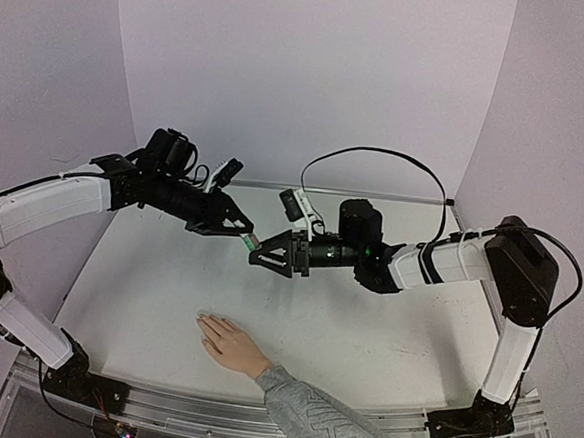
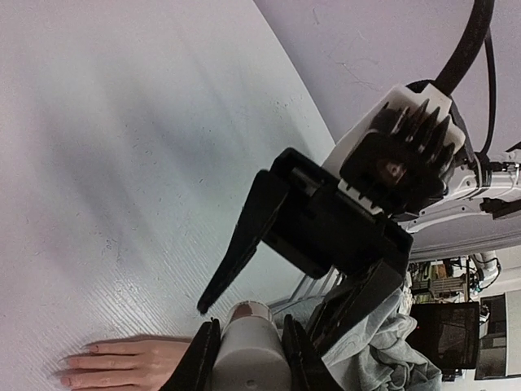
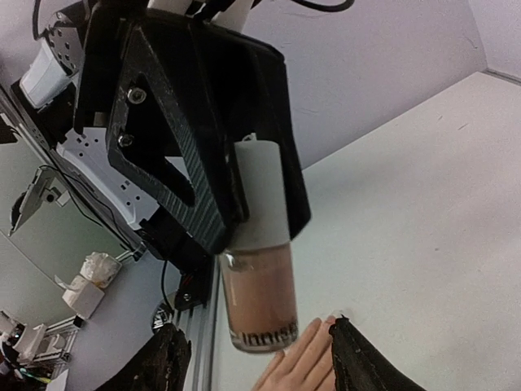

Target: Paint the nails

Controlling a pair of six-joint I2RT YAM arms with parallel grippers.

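A light-skinned hand (image 1: 225, 343) with a grey patterned sleeve lies flat on the white table, fingers pointing to the far left. Its nails are too small to make out in the top view. The fingertips show in the left wrist view (image 2: 89, 350) and the right wrist view (image 3: 316, 322). My left gripper (image 1: 239, 229) is shut on the white cap (image 3: 260, 191) of a small glass bottle (image 3: 259, 297) of pinkish polish, held in the air above the table. My right gripper (image 1: 259, 257) is open, its fingers (image 3: 167, 362) on either side of the bottle's glass end without touching it.
The white table (image 1: 365, 324) is enclosed by pale walls at the back and both sides. The metal rail (image 1: 188, 412) runs along the near edge, with the person's arm crossing it at the bottom right.
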